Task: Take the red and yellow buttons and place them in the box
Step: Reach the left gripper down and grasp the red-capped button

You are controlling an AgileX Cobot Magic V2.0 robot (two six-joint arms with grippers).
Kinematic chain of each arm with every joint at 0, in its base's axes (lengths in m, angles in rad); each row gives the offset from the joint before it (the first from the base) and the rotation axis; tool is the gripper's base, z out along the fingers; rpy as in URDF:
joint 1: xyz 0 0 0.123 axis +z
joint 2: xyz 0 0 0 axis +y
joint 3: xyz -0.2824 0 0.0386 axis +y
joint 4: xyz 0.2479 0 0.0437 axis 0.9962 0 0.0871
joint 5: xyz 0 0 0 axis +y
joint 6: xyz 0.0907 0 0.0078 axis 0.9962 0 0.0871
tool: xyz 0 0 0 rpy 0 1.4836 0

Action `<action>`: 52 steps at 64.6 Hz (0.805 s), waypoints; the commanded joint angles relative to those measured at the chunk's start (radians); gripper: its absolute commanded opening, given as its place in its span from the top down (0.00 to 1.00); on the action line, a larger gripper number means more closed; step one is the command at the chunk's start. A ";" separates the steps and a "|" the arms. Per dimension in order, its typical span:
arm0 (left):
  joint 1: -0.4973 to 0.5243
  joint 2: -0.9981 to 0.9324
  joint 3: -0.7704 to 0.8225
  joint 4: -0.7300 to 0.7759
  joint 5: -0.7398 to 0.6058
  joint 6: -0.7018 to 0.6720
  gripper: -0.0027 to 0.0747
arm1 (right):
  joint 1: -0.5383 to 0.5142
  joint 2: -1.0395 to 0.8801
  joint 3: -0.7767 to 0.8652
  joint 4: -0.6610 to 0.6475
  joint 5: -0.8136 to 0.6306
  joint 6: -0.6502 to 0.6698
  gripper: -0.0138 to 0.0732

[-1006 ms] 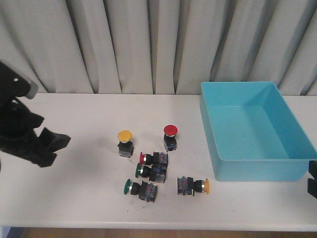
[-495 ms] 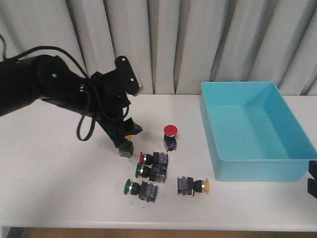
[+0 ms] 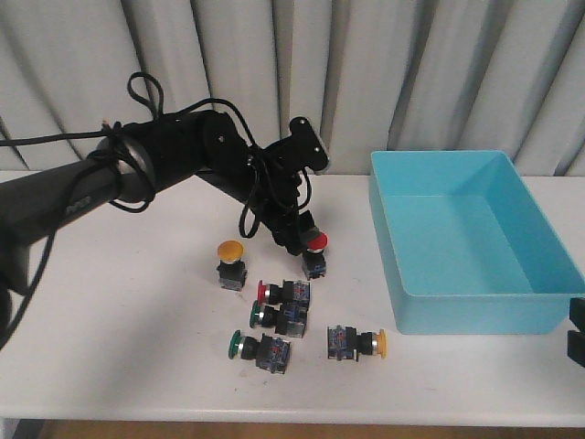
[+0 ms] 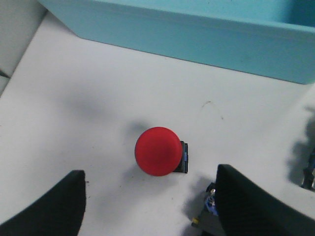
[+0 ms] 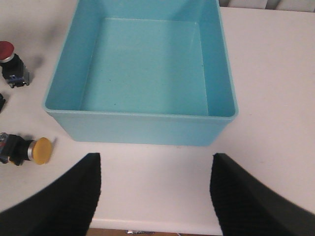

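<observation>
Plenty of bare desk lies left of the buttons, the box filling the right. Left fingers spread wide above the red button, touching nothing; right fingers hang open too.

Four small switches lie on their sides on the white table, before grey curtains.

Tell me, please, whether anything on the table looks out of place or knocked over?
Nothing is spilled or damaged. The red button and yellow button stand upright, while four smaller switches lie on their sides near the table's front. The box is empty.
</observation>
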 commanded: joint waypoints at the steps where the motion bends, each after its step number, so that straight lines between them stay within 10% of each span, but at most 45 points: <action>1: -0.001 0.016 -0.131 -0.027 0.048 -0.022 0.28 | -0.006 0.005 -0.034 -0.005 -0.058 -0.006 0.29; 52: -0.003 0.248 -0.312 -0.108 0.052 -0.064 0.29 | -0.006 0.005 -0.034 -0.005 -0.043 -0.006 0.29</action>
